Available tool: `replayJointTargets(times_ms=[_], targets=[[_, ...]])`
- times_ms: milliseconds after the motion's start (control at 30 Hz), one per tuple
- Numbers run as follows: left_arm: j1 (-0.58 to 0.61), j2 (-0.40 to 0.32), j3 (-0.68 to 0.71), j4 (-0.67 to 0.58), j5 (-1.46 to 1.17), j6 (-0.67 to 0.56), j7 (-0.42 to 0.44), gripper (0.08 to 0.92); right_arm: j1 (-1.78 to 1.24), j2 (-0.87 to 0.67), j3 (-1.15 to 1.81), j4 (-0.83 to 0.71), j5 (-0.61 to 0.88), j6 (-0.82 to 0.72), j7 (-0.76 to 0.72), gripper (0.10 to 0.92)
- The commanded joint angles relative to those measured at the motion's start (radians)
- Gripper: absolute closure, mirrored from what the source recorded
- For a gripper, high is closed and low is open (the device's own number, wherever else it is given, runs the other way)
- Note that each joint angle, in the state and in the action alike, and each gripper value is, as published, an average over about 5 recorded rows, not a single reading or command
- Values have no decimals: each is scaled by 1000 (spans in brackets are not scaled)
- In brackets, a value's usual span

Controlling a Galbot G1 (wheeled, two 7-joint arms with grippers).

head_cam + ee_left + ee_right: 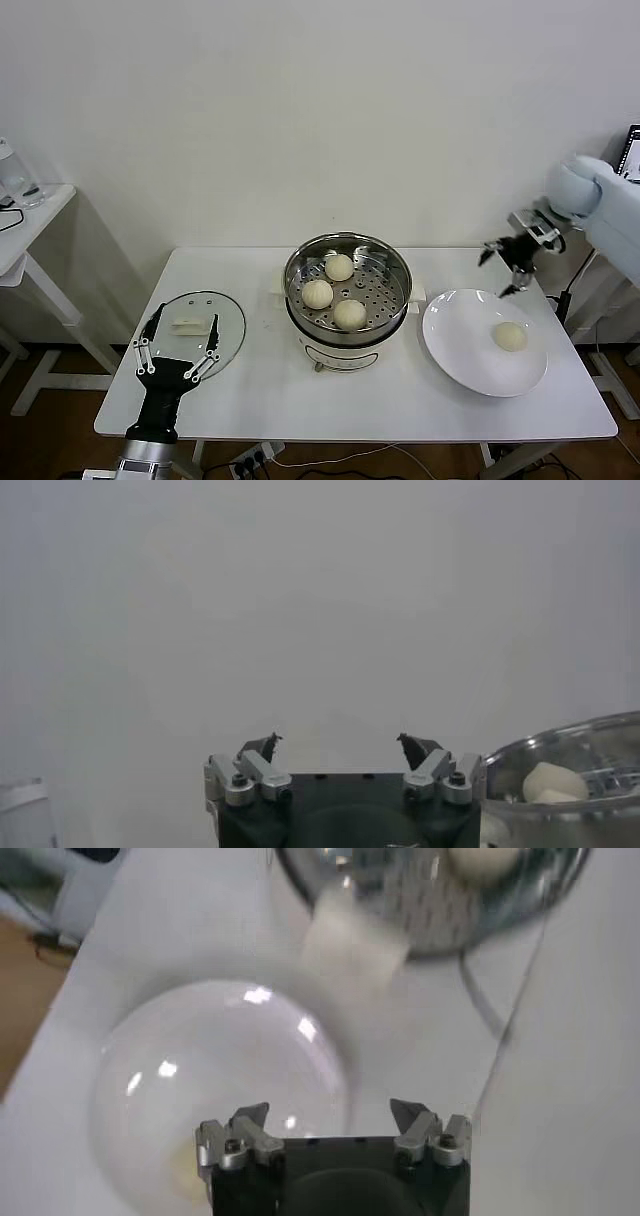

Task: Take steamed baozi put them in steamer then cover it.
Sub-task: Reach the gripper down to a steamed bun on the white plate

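The steamer [400, 280] stands mid-table with three baozi [317, 294] on its perforated floor. A fourth baozi [510, 336] lies on the white plate [460, 330] at the right. The cover [225, 320], a glass lid with a white handle, lies flat at the table's left. My right gripper [500, 272] is open and empty, in the air over the plate's far edge. In the right wrist view it [330, 1113] looks down on the plate [220, 1078] and the steamer [430, 908]. My left gripper [186, 320] is open and empty over the cover's near side. Its wrist view [339, 745] shows the steamer [590, 742].
A white side table [30, 215] with a clear container stands at the far left. The white wall runs behind the table. The steamer's white side handles stick out on both sides [416, 294]. A power strip and cables lie on the floor under the table's front edge.
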Motion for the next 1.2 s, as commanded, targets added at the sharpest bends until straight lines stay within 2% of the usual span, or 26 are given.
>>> replayJointTargets(times_ms=[33, 900, 1200], targets=[[7, 0, -8, -4, 2, 2, -1, 177, -233, -23, 126, -159, -75, -55, 10, 203], [8, -15, -16, -23, -8, 13, -6, 177, -354, 92, 342, -310, -206, -13, 116, 203], [0, -14, -21, -19, -12, 17, -6, 177, -353, 98, 346, -317, -217, -5, 121, 290]])
